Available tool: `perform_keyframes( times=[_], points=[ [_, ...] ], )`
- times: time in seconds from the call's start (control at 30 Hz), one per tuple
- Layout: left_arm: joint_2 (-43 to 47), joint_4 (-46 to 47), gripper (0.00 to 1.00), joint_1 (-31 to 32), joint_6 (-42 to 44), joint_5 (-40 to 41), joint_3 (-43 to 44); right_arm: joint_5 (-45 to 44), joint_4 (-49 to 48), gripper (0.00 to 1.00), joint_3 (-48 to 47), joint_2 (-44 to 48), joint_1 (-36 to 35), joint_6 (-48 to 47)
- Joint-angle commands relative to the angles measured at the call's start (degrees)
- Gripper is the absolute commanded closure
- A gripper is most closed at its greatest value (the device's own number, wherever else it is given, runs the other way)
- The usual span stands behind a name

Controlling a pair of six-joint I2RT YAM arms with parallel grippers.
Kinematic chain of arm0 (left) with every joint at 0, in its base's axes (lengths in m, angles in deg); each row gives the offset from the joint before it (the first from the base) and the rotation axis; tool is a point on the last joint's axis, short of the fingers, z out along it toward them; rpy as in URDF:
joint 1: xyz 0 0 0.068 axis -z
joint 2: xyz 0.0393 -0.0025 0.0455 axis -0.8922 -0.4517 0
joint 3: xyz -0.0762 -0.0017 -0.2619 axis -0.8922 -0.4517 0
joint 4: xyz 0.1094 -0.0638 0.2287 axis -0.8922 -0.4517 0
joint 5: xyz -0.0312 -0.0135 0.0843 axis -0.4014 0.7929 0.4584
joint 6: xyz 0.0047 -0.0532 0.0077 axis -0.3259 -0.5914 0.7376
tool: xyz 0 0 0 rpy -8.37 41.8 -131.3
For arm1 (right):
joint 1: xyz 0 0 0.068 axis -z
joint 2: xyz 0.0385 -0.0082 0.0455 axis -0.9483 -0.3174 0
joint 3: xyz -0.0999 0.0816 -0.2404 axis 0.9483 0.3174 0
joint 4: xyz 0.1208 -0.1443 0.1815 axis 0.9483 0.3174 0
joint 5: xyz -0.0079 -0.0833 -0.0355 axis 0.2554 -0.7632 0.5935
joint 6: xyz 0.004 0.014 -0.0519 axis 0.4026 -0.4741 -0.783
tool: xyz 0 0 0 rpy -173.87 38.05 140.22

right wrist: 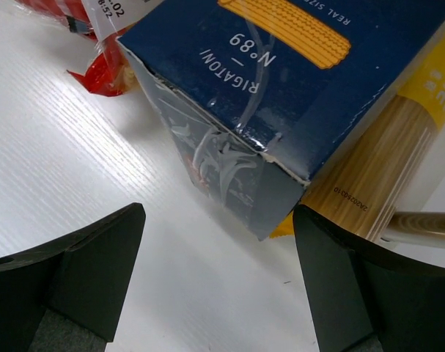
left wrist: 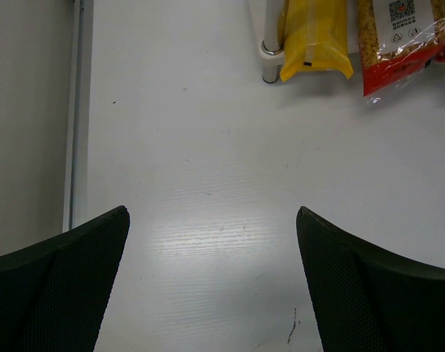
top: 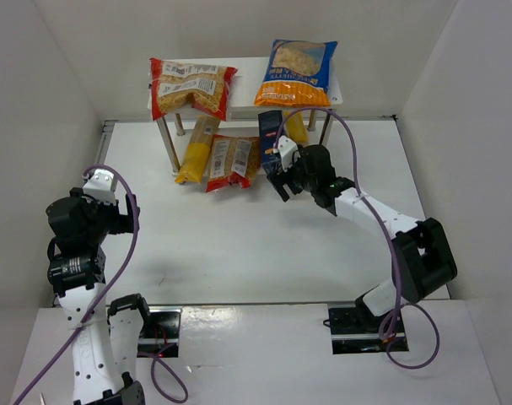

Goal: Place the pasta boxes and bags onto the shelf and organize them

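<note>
From above you see the low white rectangular shelf (top: 247, 74) on thin metal legs at the far side of the white table (top: 239, 245). It carries two things: a clear red-edged plastic bag with a white label (top: 192, 89) on its left half and an orange-and-blue plastic bag (top: 296, 72) on its right. Everything else is on the table at the shelf's front. A long narrow yellow bag (top: 195, 152) runs under the left end, with a second red-edged bag (top: 232, 162) just beside it. Next comes the dark blue rectangular cardboard box (top: 271, 133), with another narrow yellow bag (top: 296, 126) at its right. Your right wrist view adds what the overhead cannot: the box's glossy end flap is creased and scuffed, and its face reads Rigatoni No. 89. The box overlaps that yellow bag, whose clear part shows straight strands, next to a round metal leg (right wrist: 427, 222). The right gripper (right wrist: 218, 213) is spread wide, its black fingers on either side of the box's lower corner and gripping nothing. Your left wrist view shows the left gripper (left wrist: 212, 214), with mesh-textured pads, likewise spread and empty over bare table, well apart from the first yellow bag's end and a shelf foot.
</note>
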Motion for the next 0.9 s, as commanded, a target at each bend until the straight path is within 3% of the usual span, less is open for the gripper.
perform_keyframes(
  times=[0.0,0.13,0.37,0.6,0.87],
  points=[
    [0.0,1.12,0.0,-0.42,1.31,-1.55,-0.06,1.57,-4.59,0.11,-2.86,-1.38,0.31,0.99],
    [0.0,1.12,0.0,-0.42,1.31,-1.55,-0.06,1.57,-4.59,0.18,-3.48,-2.7,0.31,1.53],
    [0.0,1.12,0.0,-0.42,1.31,-1.55,-0.06,2.7,-4.59,0.38,-5.85,-6.39,0.83,3.11],
    [0.0,1.12,0.0,-0.95,1.31,-1.55,-0.06,3.32,-5.12,0.4,-7.0,-7.45,2.41,3.64],
    [0.0,1.12,0.0,-0.95,1.31,-1.55,-0.06,-2.29,-7.49,0.43,-7.52,-9.21,2.42,3.55]
  ],
)
